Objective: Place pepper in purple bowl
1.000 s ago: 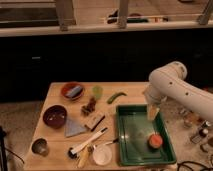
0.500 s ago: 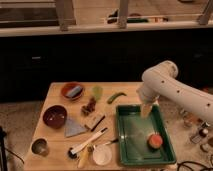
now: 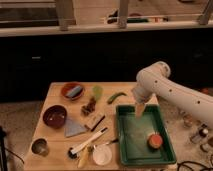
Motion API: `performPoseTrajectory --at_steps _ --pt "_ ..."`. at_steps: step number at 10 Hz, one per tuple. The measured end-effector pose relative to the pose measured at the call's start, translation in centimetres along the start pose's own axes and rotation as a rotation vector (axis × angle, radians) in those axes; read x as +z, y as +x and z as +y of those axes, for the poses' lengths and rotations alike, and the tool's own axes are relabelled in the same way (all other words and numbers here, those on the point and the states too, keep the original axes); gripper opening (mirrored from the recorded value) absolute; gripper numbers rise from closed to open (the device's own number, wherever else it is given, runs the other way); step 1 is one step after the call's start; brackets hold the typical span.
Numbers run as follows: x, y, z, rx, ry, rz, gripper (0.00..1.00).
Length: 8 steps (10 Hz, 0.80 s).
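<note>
The pepper (image 3: 116, 97), small, curved and dark green, lies on the wooden table near its far edge, just left of the green tray's back corner. The purple bowl (image 3: 54, 116) sits on the table's left side, dark and round, with nothing in it that I can see. My gripper (image 3: 139, 110) hangs from the white arm over the far left part of the green tray (image 3: 121, 137), a little to the right of the pepper and nearer the front. It stands open and holds nothing.
An orange-red bowl (image 3: 72, 90) and a pale green cup (image 3: 97, 91) stand behind the purple bowl. A grey-blue cloth (image 3: 74, 128), utensils (image 3: 90, 141), a white dish (image 3: 102, 155) and a metal cup (image 3: 39, 146) lie in front. An orange thing (image 3: 154, 141) sits in the tray.
The arm has swung left across the back of the tray, bringing the gripper closer to the pepper. The things on the table have not moved.
</note>
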State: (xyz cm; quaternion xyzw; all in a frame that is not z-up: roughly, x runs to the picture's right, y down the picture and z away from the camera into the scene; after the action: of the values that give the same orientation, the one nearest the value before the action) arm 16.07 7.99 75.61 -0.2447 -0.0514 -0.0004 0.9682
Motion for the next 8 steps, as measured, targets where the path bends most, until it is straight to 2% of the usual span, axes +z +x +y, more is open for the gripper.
performPoseTrajectory --at_steps 6,8 --pt "2.7 -3.5 -2.0 -0.029 0.015 -0.032 0.80" --pt "3.3 -3.7 -2.5 -0.029 0.020 -0.039 0.80"
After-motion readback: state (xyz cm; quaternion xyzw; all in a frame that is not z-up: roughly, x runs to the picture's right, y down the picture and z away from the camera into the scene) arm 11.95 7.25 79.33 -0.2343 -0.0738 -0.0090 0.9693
